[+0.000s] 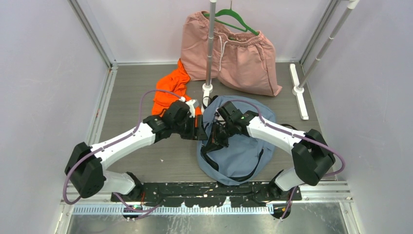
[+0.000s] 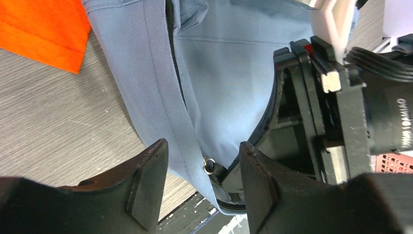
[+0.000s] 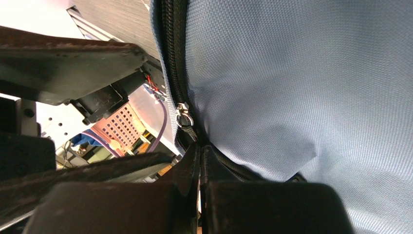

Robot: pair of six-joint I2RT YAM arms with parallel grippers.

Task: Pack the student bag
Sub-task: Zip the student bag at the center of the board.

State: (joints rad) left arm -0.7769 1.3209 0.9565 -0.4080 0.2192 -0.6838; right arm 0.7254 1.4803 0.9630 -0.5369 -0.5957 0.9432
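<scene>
Student bag (image 1: 241, 148), grey-blue w/ black zips, lies slumped on the grey table (image 1: 141, 112), centre-right, its near edge close to the arm bases and both arms reaching in over its left side.

Right gripper (image 1: 214, 141) is at the bag's left rim. In the wrist view its fingers are pressed together w/ no gap, pinching the bag (image 3: 302, 97) at the black zip line. The cloth tents up toward the tips, and a small silver zip pull (image 3: 183, 113) sits just above them.

Left gripper (image 1: 198, 126) is just left of it. Wrist view shows the claw (image 2: 203, 158) partly apart, fingers either side of the bag's edge strip (image 2: 219, 73) w/ the zip pull (image 2: 209, 165) in the gap. Can't tell if the pads touch the cloth.

Orange garment (image 1: 168, 92) lies crumpled at far left of the bag, right up against its edge.

Further back, pink drawstring shorts (image 1: 234, 53) hang on a green hanger (image 1: 236, 19) by a rack pole (image 1: 210, 48), hems down on the table.
</scene>
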